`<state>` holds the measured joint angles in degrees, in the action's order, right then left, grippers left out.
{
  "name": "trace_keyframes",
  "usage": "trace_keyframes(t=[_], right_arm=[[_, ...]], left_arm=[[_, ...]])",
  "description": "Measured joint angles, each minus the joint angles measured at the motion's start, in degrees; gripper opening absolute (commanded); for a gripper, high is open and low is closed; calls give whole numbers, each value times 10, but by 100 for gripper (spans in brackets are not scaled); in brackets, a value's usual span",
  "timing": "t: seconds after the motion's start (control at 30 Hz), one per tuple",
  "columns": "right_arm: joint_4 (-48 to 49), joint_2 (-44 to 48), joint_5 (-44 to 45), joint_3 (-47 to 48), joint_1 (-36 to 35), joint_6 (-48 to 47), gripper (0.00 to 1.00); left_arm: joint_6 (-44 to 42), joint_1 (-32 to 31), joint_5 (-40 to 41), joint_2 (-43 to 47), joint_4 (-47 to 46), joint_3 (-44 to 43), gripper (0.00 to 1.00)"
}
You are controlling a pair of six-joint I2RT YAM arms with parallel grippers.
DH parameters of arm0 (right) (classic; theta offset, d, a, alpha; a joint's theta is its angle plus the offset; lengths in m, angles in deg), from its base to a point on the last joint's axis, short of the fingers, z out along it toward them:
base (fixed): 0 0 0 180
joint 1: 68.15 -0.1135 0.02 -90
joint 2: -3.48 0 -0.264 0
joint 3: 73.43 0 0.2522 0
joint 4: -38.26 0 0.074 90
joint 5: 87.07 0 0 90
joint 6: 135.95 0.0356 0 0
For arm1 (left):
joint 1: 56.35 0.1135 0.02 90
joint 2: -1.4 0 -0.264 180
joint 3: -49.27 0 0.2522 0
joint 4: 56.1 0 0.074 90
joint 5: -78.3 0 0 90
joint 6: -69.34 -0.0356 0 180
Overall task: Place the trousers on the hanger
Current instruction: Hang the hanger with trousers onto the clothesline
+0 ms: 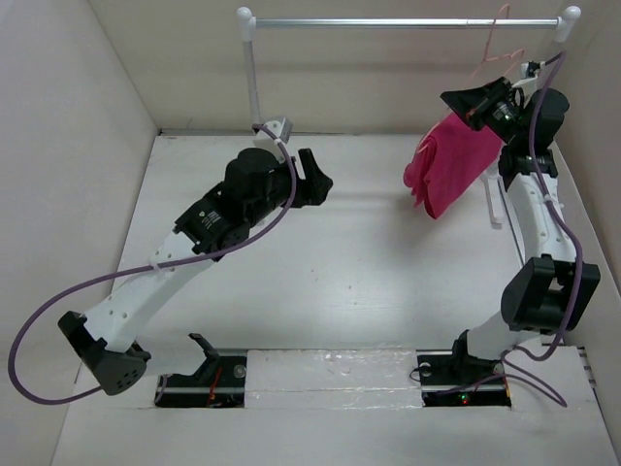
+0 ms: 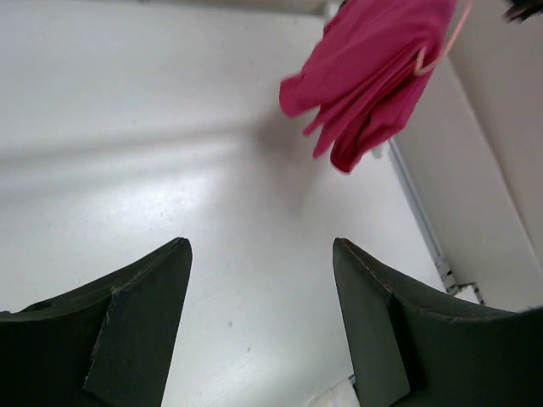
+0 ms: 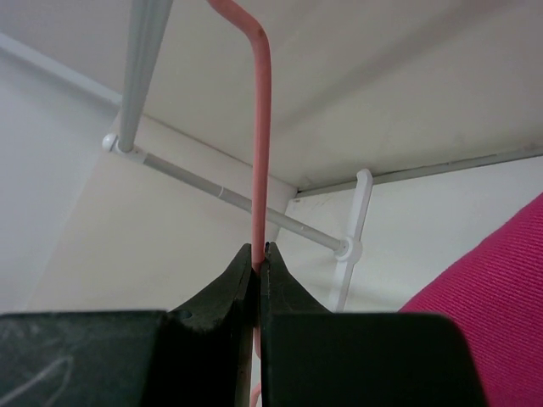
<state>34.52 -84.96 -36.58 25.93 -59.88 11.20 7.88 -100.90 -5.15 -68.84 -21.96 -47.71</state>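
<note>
The magenta trousers hang folded over the pale pink wire hanger at the back right, off the table. They also show in the left wrist view and at the right edge of the right wrist view. My right gripper is shut on the hanger's wire, holding it up near the silver rail. The hook's tip is near the rail; I cannot tell whether it rests on it. My left gripper is open and empty over the table's middle, pointing at the trousers.
The rail stands on white posts along the back wall, also seen in the right wrist view. White walls enclose the table on the left, back and right. A purple cable loops off the left arm.
</note>
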Motion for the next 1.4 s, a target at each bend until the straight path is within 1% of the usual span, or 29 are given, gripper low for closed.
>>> trace_keyframes(t=[0.07, 0.17, 0.43, 0.63, 0.87, 1.0, 1.03, 1.07, 1.1, 1.2, 1.27, 1.3, 1.37, 1.4], right_arm=[[16, -12, -8, 6, 9, 15, 0], [43, -38, -19, 26, 17, 33, 0], [94, -77, -34, 52, 26, 68, 0], [123, -107, -42, 59, 53, 90, 0], [134, -155, -43, 66, 104, 99, 0], [140, -170, -51, 66, 116, 99, 0], [141, -172, -54, 66, 117, 97, 1], [145, -172, -56, 64, 118, 96, 9], [150, -172, -58, 60, 120, 94, 29], [177, -169, -60, 44, 123, 84, 59], [181, -163, -63, 36, 127, 72, 64], [179, -159, -64, 35, 130, 66, 76], [174, -152, -65, 35, 138, 52, 88], [168, -147, -66, 35, 142, 43, 91]], left_arm=[[7, 0, -3, 0, 1, 28, 63], [12, 0, -6, 0, 3, 47, 62], [20, 0, -21, 0, -15, 49, 62], [22, 0, -25, 0, -21, 61, 61], [24, 0, -29, 0, -21, 64, 61], [26, 0, -29, -1, -22, 64, 61], [26, 0, -29, -1, -22, 64, 61], [27, 0, -29, -1, -22, 64, 61], [27, 0, -29, -1, -23, 65, 61], [28, 0, -29, -4, -24, 67, 61], [29, 0, -29, -9, -25, 67, 62], [29, 0, -29, -11, -25, 67, 63], [29, 0, -29, -15, -25, 67, 63], [29, 0, -28, -16, -26, 67, 64]])
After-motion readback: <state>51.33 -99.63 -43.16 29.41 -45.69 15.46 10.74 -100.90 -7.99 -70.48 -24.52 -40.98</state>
